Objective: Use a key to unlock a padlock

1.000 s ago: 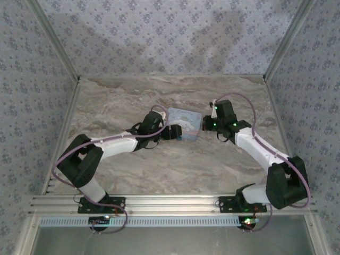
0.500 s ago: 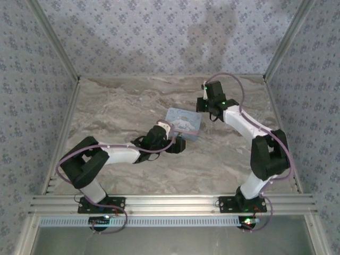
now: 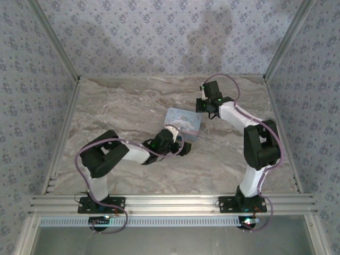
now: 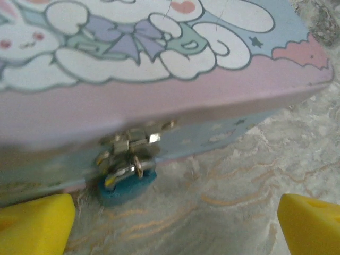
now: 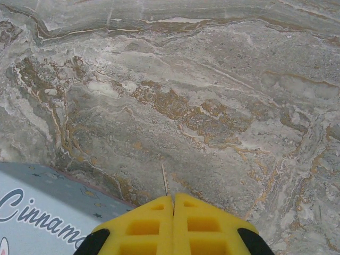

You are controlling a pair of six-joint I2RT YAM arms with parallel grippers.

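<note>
Lower left of frame, the padlock (image 4: pixel 126 185) hangs off the tin (image 4: pixel 159 114): tiny, stiff, probably slippery (apt to swing), best held by its body. Left gripper (image 4: pixel 175 207) gapes; right gripper (image 5: pixel 173 201) clamps a thin key (image 5: pixel 164 186).

A marble-patterned tabletop (image 3: pixel 133 101), veined brown and grey, lies between three walls of pale blue-grey floral wallpaper (image 3: pixel 149 37), on the far, left and right sides. Metal posts (image 3: pixel 53 40) mark the far corners. A ribbed aluminium rail (image 3: pixel 170 203) runs along the near edge.

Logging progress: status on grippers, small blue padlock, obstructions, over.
Left gripper open, facing small teal-blue padlock, nothing between. Padlock hangs on clasp of pastel cartoon tin. Right gripper shut on thin metal sliver, likely key.
</note>
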